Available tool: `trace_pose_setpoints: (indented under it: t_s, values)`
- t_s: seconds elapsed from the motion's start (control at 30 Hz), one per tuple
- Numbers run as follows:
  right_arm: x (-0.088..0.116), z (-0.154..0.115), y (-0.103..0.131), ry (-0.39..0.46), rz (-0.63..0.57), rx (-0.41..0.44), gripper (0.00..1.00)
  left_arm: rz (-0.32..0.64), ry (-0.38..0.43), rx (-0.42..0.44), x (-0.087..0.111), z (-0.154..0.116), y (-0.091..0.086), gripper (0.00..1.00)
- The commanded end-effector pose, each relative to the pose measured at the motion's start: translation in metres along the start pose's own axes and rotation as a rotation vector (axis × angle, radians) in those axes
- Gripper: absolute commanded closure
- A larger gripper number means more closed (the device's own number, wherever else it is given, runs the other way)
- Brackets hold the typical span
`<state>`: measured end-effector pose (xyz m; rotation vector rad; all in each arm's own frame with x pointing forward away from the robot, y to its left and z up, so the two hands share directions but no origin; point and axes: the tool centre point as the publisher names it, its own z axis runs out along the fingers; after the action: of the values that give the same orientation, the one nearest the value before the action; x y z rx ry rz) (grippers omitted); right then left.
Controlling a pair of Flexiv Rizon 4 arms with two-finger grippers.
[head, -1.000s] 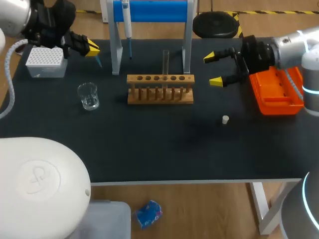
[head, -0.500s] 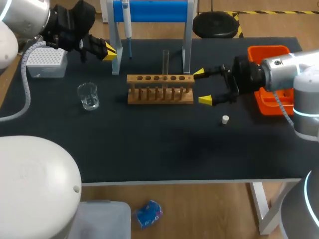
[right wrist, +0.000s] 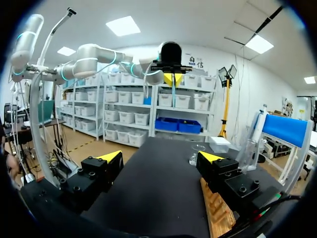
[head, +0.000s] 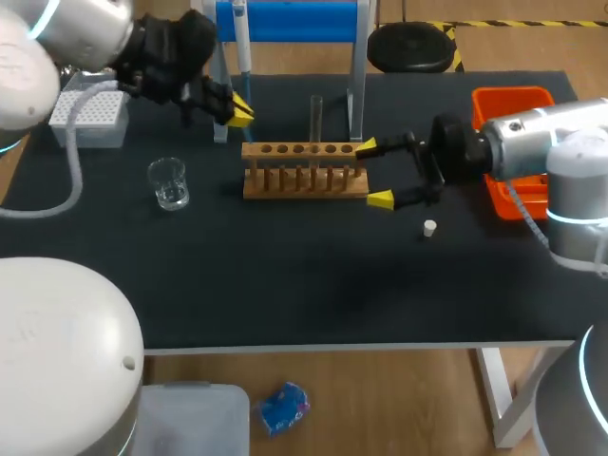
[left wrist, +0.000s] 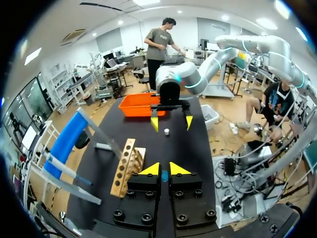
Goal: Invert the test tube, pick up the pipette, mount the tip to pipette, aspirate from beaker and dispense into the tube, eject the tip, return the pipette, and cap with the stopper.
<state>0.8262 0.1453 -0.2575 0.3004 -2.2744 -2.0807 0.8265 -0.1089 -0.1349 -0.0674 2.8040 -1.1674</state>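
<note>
A clear test tube (head: 315, 116) stands upright in the wooden rack (head: 304, 173). My right gripper (head: 372, 172) is open at the rack's right end, one yellow tip on each side of that end, and holds nothing. My left gripper (head: 238, 111) hovers by the left post of the blue stand (head: 285, 19). It is shut on a small blue pipette tip (left wrist: 163, 174). The pipette (head: 242, 43) hangs on the stand. The glass beaker (head: 168, 182) sits left of the rack. The white stopper (head: 429, 227) lies right of the rack, below my right gripper.
A white tip box (head: 90, 114) stands at the back left, behind my left arm. An orange tray (head: 513, 100) sits at the right edge, partly hidden by my right arm. The front half of the black table (head: 285, 285) is bare.
My left gripper has travelled right from the tip box to the stand's left post. My right gripper has moved left from the orange tray to the rack's right end, still open.
</note>
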Motion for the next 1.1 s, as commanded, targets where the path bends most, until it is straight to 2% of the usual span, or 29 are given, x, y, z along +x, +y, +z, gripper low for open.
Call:
trace_pose_setpoints:
  t_s: [0.03, 0.2, 0.27, 0.3, 0.8, 0.87, 1.1]
  values:
    - [-0.004, 0.019, -0.003, 0.019, -0.023, -0.025, 0.00, 0.004, 0.059, -0.030, -0.010, 0.041, -0.018, 1.00]
    - [-0.002, 0.033, 0.004, 0.028, -0.056, -0.059, 0.00, 0.017, 0.114, -0.052, 0.004, 0.070, -0.030, 1.00]
    - [-0.001, 0.037, 0.006, 0.031, -0.063, -0.068, 0.00, 0.005, 0.111, -0.094, 0.009, 0.080, -0.030, 1.00]
    - [-0.001, 0.038, 0.008, 0.034, -0.067, -0.078, 0.00, 0.008, 0.111, -0.089, 0.010, 0.083, -0.030, 1.00]
    - [-0.001, 0.038, 0.008, 0.034, -0.067, -0.078, 0.00, 0.008, 0.111, -0.089, 0.010, 0.083, -0.030, 1.00]
    - [0.001, 0.043, 0.008, 0.038, -0.039, -0.108, 0.00, 0.023, 0.121, -0.102, 0.012, 0.089, -0.030, 1.00]
    - [0.007, 0.058, 0.009, 0.044, -0.029, -0.129, 0.00, 0.020, 0.144, -0.141, 0.017, 0.106, -0.028, 1.00]
